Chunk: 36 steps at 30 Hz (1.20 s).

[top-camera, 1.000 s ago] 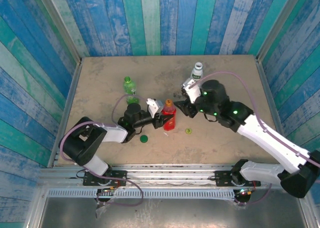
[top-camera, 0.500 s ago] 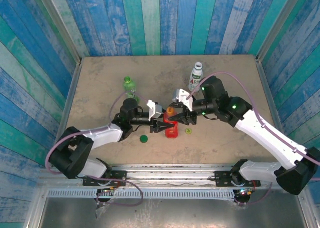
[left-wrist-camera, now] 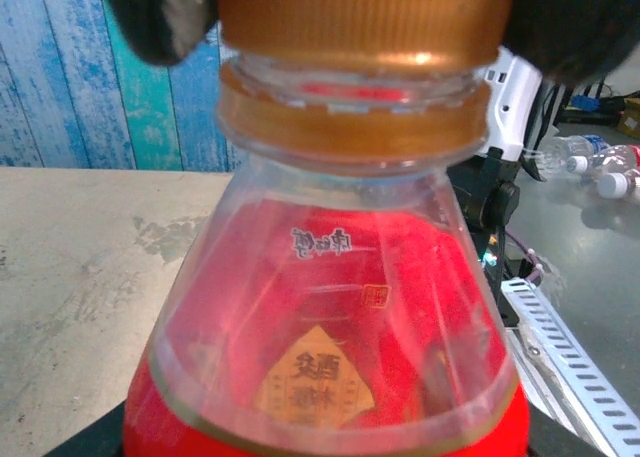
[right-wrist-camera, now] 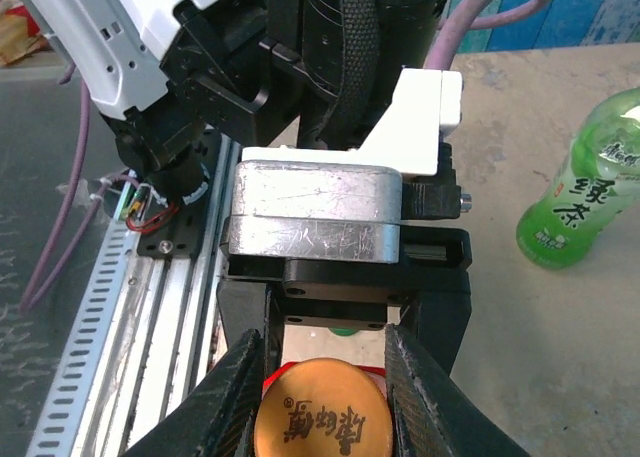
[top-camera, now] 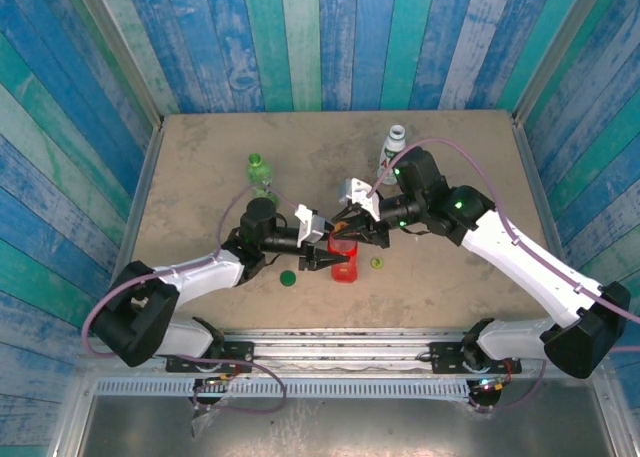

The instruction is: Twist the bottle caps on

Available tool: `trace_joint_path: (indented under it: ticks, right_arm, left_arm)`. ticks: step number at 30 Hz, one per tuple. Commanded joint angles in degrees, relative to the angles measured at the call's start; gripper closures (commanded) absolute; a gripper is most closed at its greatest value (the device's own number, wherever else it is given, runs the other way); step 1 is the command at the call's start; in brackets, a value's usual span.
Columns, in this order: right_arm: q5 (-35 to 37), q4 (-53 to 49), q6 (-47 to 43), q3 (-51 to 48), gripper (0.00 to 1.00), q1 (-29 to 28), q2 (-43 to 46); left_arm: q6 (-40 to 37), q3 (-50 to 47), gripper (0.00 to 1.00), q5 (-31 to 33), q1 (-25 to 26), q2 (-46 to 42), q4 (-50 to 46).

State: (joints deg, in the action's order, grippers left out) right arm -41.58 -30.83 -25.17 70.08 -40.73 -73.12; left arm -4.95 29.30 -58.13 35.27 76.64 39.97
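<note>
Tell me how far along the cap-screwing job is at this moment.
Done: nothing finished that I can see. In hand: the left gripper steadies the red plastic bottle while the right gripper clasps the round orange cap on its neck; clear thread shows below it, so it seems not tight. Left: the dark green cap and yellow-green cap lie loose on the table.

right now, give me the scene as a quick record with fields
red bottle: upright near the table's middle, gripped by the left gripper
orange cap: on the red bottle's neck, pinched by the right gripper
green bottle: upright, far left
white bottle: upright, far right, beyond the right arm
dark green cap: loose on the table, left of the red bottle
yellow-green cap: loose on the table, right of the red bottle
</note>
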Motion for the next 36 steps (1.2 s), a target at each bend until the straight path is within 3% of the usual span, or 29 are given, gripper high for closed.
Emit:
trace_joint_path:
  ticks: [1,4,5,8,10,13,16,19,23,25,28,31,34,36]
  right_arm:
    - [3.56,0.25,3.30,1.07,0.83,0.21,0.44]
    - [18.07,5.86,12.23,0.15,0.87,0.23,0.52]
    - [24.76,8.69,17.41,-0.68,0.94,0.21,0.36]
    - [38.24,12.40,27.03,-1.92,0.99,-0.85,-0.61]
    - [48.56,12.48,36.10,-2.32,0.99,-2.44,-1.90]
    - [57.21,9.49,47.07,-1.69,0.99,-4.87,-4.34]
    - [62.35,12.98,50.18,-3.60,1.00,-6.98,-4.64]
    - [63.35,13.16,50.77,-3.54,0.97,-6.92,-4.30]
    - [59.74,16.97,42.94,-4.57,0.75,-6.88,-0.18]
    - [53.27,19.20,34.50,-5.55,0.58,-6.54,2.96]
    - [46.86,16.76,25.37,-5.67,0.42,-6.00,7.71]
    - [41.99,12.58,17.21,-6.21,0.36,-5.76,12.28]
    - [31.35,6.21,2.67,-7.24,0.39,-5.85,15.72]
    - [29.48,1.68,-3.29,-6.63,0.39,-6.11,16.15]
  left_arm:
    - [2.20,0.53,0.47,10.49,0.07,-3.26,2.12]
    - [5.01,0.76,0.48,24.60,0.23,-2.49,5.35]
    - [5.78,1.00,0.48,29.09,0.41,-2.01,6.69]
    - [6.44,1.77,0.49,40.44,1.54,-0.26,10.36]
    - [5.98,2.47,0.49,47.38,2.64,1.21,11.75]
    - [3.72,2.78,0.49,56.90,5.11,3.44,14.09]
    - [-0.38,2.43,0.49,62.98,7.37,5.17,15.28]
    - [-1.05,1.61,0.49,63.28,7.63,5.48,15.25]
    - [-2.42,1.04,0.49,60.38,7.46,4.15,11.81]
    - [-3.73,0.77,0.49,55.69,6.55,3.37,8.75]
    - [-6.12,-0.97,0.49,49.20,5.31,1.48,5.70]
    - [-11.88,-2.38,0.49,44.67,5.07,-1.11,1.61]
    - [-18.58,-2.71,0.48,41.78,5.08,-3.90,-3.89]
    - [-22.22,-2.66,0.48,41.22,5.06,-6.01,-7.23]
